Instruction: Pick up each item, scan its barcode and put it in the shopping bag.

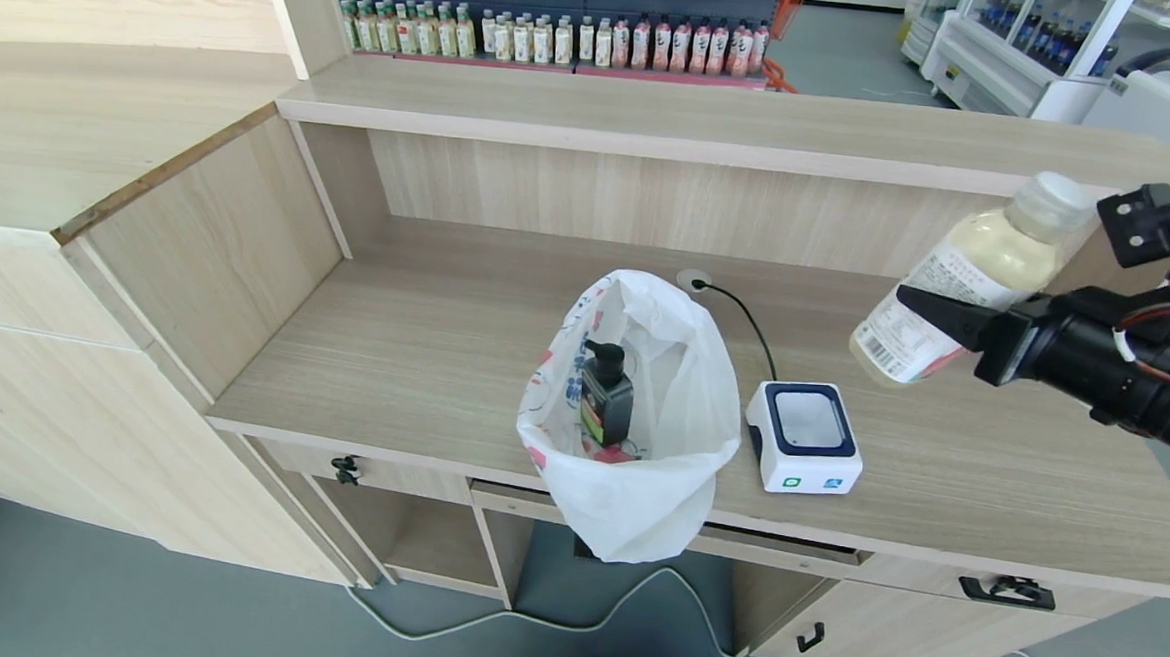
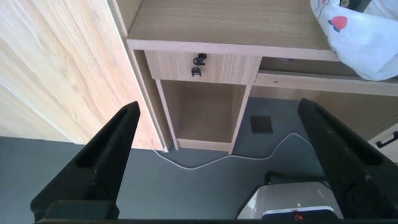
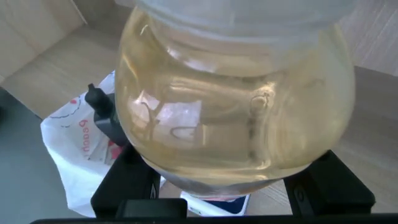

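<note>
The drink bottle (image 1: 958,288) is up in the air, held by the right end effector (image 1: 946,315). It is a see-through bottle with a pale, creamy drink inside and a white label. It leans over, with its cap up and away and its bottom pointing down toward the counter (image 1: 424,350). From the right wrist view, the bottle's round shoulder shows above and between the two black fingers.

Below it and to the left, a white scanner (image 1: 805,435) with a dark blue frame sits on the counter. A black cable (image 1: 751,322) runs from the scanner to a hole at the back of the counter.

Just beside the scanner, on its left, stands the white shopping bag (image 1: 651,492), open at the top. It hangs a bit over the front edge. A black pump bottle (image 1: 605,400) stands inside it.

The left end effector (image 2: 219,106) is up in the air with its fingers spread wide and nothing in them. Past it are a drawer (image 2: 199,65) with a black handle and the grey floor (image 2: 205,186).
</note>
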### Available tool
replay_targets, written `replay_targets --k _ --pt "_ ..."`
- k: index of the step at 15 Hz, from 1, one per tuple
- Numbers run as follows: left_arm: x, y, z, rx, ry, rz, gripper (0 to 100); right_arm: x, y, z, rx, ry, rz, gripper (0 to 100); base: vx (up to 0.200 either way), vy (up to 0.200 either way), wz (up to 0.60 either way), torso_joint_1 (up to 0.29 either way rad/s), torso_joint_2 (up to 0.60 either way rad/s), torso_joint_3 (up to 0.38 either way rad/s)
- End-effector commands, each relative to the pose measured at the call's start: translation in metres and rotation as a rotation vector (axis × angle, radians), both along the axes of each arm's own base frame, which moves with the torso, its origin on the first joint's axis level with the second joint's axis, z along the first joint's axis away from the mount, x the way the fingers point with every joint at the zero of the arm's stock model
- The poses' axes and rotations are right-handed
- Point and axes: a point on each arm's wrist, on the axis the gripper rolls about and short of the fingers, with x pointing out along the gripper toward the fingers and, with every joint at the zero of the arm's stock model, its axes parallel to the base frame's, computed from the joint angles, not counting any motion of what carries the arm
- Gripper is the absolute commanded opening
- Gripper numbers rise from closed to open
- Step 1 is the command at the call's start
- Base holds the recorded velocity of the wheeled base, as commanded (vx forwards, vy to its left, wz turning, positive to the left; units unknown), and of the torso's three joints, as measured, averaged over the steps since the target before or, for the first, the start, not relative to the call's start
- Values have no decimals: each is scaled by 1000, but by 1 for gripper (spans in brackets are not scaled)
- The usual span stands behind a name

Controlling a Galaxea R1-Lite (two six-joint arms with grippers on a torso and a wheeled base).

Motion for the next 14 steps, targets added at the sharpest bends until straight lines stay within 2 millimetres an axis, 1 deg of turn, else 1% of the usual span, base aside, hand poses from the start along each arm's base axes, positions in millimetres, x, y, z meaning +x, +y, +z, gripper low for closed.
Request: replay_targets --k 1,3,4,5,7,8,11,13,14 --pt "0 0 0 1 0 0 100 32 7 -9 -1 27 -2 0 0 200 0 2 -2 2" --pt "0 0 0 -2 2 0 100 54 10 -17 -5 44 -8 0 0 200 0 5 2 5" --pt "0 0 0 -4 2 1 100 59 10 -19 -6 45 -8 0 0 0 0 0 0 0" --pt "0 0 0 -2 2 0 100 73 12 -27 -8 39 -7 0 0 0 0 0 0 0" --pt "0 0 0 -4 2 1 100 90 19 -37 -6 18 8 0 0 0 0 0 0 0" --pt "0 0 0 -4 2 1 100 102 24 -43 -5 15 16 0 0 0 0 0 0 0" --pt "0 0 0 -4 2 1 100 118 42 -51 -9 8 59 0 0 0 0 0 0 0" --pt "0 0 0 -4 2 1 100 121 53 -56 -12 16 88 0 0 0 0 0 0 0" --pt "0 0 0 -4 2 1 100 122 58 -62 -14 30 100 0 0 0 0 0 0 0"
